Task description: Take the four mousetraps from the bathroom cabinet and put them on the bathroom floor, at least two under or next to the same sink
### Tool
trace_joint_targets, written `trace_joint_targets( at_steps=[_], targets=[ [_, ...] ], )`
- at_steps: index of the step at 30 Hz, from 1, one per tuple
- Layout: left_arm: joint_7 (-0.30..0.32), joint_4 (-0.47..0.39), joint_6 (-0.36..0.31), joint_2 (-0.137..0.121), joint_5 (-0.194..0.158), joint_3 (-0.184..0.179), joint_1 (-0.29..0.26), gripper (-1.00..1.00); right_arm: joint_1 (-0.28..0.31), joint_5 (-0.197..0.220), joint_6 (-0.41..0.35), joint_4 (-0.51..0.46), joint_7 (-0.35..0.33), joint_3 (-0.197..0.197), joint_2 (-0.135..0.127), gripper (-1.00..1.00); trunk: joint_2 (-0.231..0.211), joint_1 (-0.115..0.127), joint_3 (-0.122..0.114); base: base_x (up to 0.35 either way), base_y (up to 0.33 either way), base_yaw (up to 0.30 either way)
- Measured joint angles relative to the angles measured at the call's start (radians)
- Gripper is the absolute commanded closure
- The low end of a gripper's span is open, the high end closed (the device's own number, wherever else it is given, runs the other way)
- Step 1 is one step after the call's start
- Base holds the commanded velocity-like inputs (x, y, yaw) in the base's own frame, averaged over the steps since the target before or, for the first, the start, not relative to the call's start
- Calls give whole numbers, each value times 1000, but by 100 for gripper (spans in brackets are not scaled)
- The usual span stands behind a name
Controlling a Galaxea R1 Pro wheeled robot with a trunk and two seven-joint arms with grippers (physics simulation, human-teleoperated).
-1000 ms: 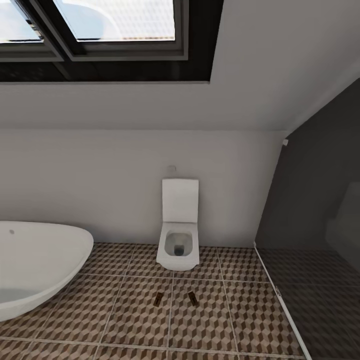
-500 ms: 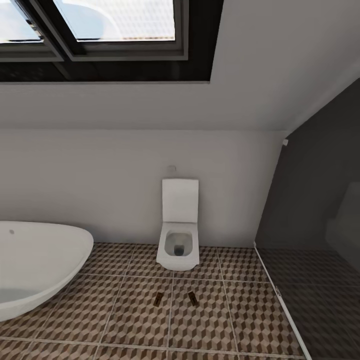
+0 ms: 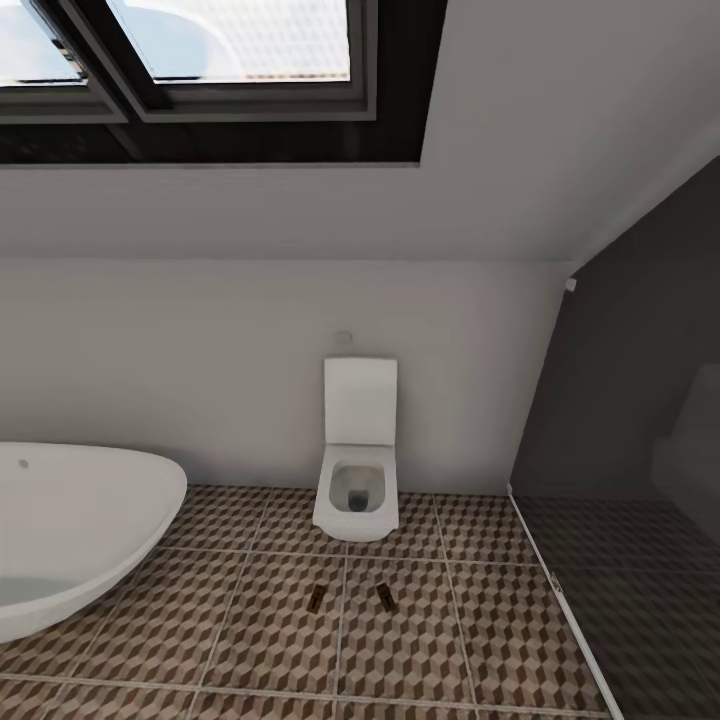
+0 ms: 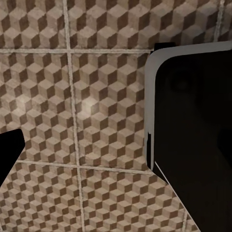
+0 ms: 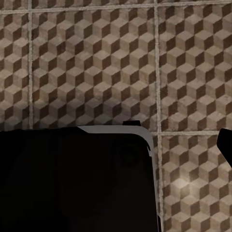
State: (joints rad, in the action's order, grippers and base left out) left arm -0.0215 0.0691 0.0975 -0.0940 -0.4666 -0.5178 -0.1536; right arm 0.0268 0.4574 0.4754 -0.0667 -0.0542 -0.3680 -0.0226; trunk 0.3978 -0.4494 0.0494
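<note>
Two mousetraps lie flat on the bathroom floor [image 3: 270, 640] in front of the toilet, one [image 3: 314, 598] to the left and one [image 3: 384, 595] to the right, about a hand-width apart. They are small brown boards with dark fittings. The cabinet and the sink are out of view. Both wrist views look straight down at cube-pattern tiles. My left gripper [image 4: 116, 159] shows one dark fingertip [image 4: 9, 157] at the picture's edge, and my right gripper [image 5: 116, 150] shows one fingertip [image 5: 226, 147] the same way. Nothing sits between the fingers of either.
A white wall-hung toilet [image 3: 357, 470] stands at the back wall. The oval white bathtub [image 3: 70, 530] takes up the left side. A dark glass partition [image 3: 630, 450] closes the right. My own dark base [image 4: 193, 135] shows over the tiles under both wrists.
</note>
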Motion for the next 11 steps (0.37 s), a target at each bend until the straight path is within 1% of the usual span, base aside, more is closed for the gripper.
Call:
trace_joint_targets(
  at_steps=[11],
  targets=[
    [0,0,0,0,0,0,0,-100,0,0,0,0,0,0,1,-100,0,0,0,0,0,0]
  ],
)
